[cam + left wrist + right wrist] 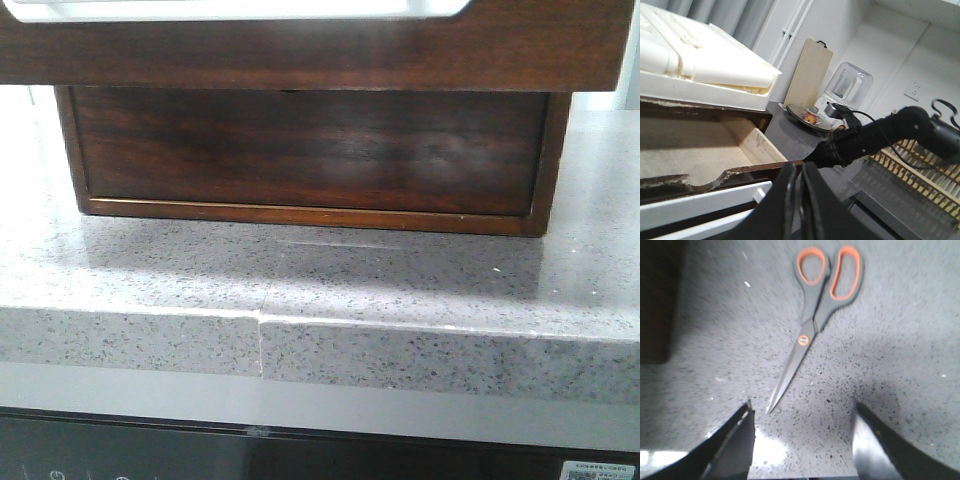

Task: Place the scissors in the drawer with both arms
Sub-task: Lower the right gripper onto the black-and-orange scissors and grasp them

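Note:
The scissors (815,325), grey with orange-lined handles, lie closed and flat on the speckled counter, blade tip toward my right gripper (802,412). That gripper is open and hovers above the counter, with the blade tip just between its fingertips. The dark reddish-brown drawer (320,50) is pulled out toward the front camera, with a white insert (240,8) at its top. In the left wrist view its pale inside (685,145) shows. My left gripper (801,167) is shut, clear of the drawer's front edge. Neither gripper shows in the front view.
The wooden cabinet (310,150) stands on the grey stone counter (300,290), whose front edge has a seam (260,340). A white foam block (705,65) lies on the cabinet. Beyond are a cutting board (812,72), a plate with fruit (807,117), a blender (850,85) and a rack (920,170).

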You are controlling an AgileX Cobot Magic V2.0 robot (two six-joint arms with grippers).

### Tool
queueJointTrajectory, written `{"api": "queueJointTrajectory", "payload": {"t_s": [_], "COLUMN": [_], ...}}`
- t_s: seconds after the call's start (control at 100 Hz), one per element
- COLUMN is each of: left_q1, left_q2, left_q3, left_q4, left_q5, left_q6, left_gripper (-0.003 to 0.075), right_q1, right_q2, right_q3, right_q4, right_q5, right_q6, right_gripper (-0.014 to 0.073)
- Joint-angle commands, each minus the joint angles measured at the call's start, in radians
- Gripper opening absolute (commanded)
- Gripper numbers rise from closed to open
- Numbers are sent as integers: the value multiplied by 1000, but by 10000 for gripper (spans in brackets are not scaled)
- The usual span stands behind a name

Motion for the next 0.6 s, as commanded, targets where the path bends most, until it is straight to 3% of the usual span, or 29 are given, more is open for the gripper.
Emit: {"api": "queueJointTrajectory", "payload": {"t_s": [0.0,0.4,0.59], "left_q1": [-6,-6,-6], "left_q2": [4,4,4], "left_q3": [-55,-59,-59], "left_q4": [16,14,8], "left_q5": [-9,36,57], "left_q6": [7,7,7], "left_gripper": [-20,-20,-20], "right_q1": [-4,-5,-5], "right_q2": [84,333,372], "right_q3": [-71,-80,-80], "right_q4": [-20,-22,-124], "right_q5": [-7,-142,-144], "right_q6": [20,193,274], "right_gripper": [377,377,377]}}
